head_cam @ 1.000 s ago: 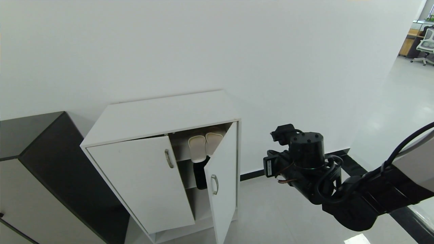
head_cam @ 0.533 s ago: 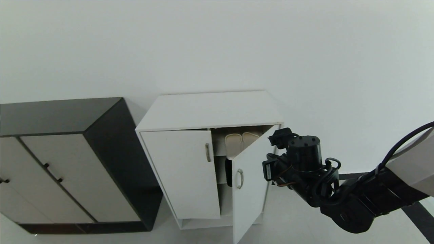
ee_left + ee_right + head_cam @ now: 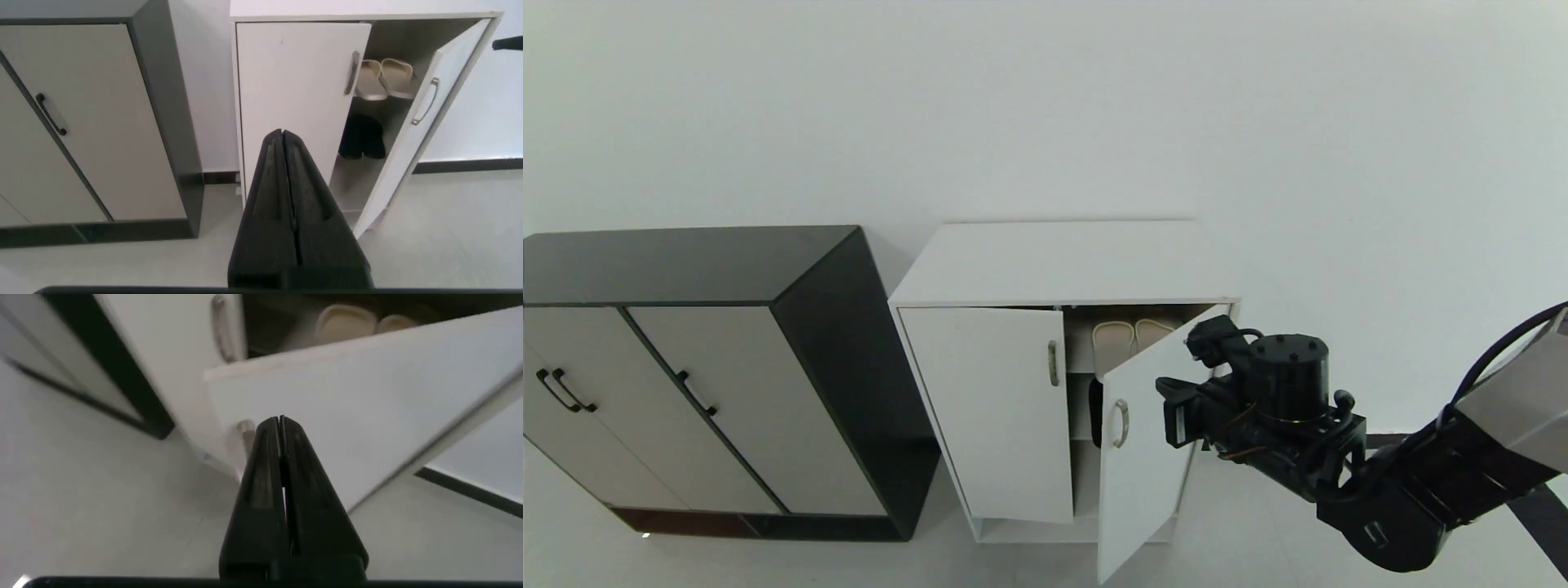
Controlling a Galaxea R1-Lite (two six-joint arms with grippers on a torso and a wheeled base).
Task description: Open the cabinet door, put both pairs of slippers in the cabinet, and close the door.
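Cabinet [image 3: 1062, 261]: 1 white unit on the floor against the wall, mid head view.

L to R you've got:
- **Dark cabinet** [image 3: 686, 269]: 1, just beside the white one, w/ 3 pale doors and 3 black handles. Its left end is cut off by the frame edge.
- **White cabinet doors:** 2, w/ 1 metal handle each. Left door [image 3: 988, 408] sits about flush. Right door [image 3: 1143, 457] stands ajar, swung out toward you.
- **Slippers:** 2 pairs, both inside, seen thru the gap btwn the doors.
  - Beige pair [image 3: 1134, 339]: 2 slippers side by side on the top shelf.
  - Dark pair [image 3: 364, 135]: on the shelf below, 2 dark shapes touching in left wrist view. In head view it's mostly hidden behind the right door.
  - The bottom compartment is partly blocked by the doors, so you can't tell what's in it.

Claws: 2.
- **Left claw** [image 3: 282, 135]: closed, fingers pressed together, nothing in it. It points at the left door, well apart from it.
- **Right claw** [image 3: 280, 423]: also closed and empty, near the right door's outer face, by its handle. You can't tell if it's touching or just off.

In head view the right arm covers part of that door's upper hinge side.
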